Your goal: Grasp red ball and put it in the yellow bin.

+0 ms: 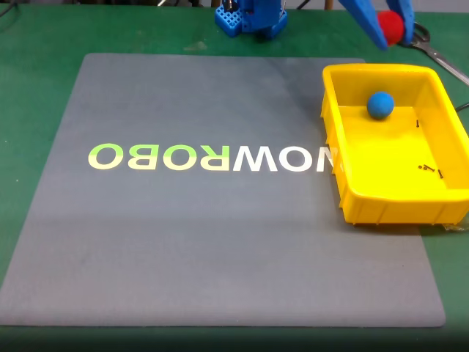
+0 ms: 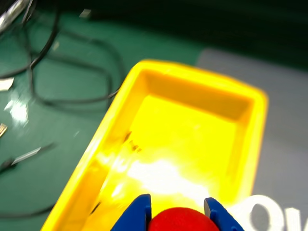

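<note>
gripper point(image 1: 396, 28) clamping red ball point(image 1: 391, 27), half cropped, above yellow bin point(image 1: 333, 139)

At the near edge of the wrist view, the blue end effector point(image 2: 177, 215) grips the small matte red ball point(image 2: 180, 220) between its two fingers. Beyond it lies the bright yellow rectangular plastic bin point(image 2: 144, 72) — glare on its floor. Dark cables point(image 2: 62, 98) cross the green table point(image 2: 43, 178) at left — a grey mat point(image 2: 284, 120) lies right.

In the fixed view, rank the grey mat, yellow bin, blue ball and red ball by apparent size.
1. grey mat
2. yellow bin
3. blue ball and red ball: look alike; the red one is partly hidden in the gripper, so unranked.
</note>
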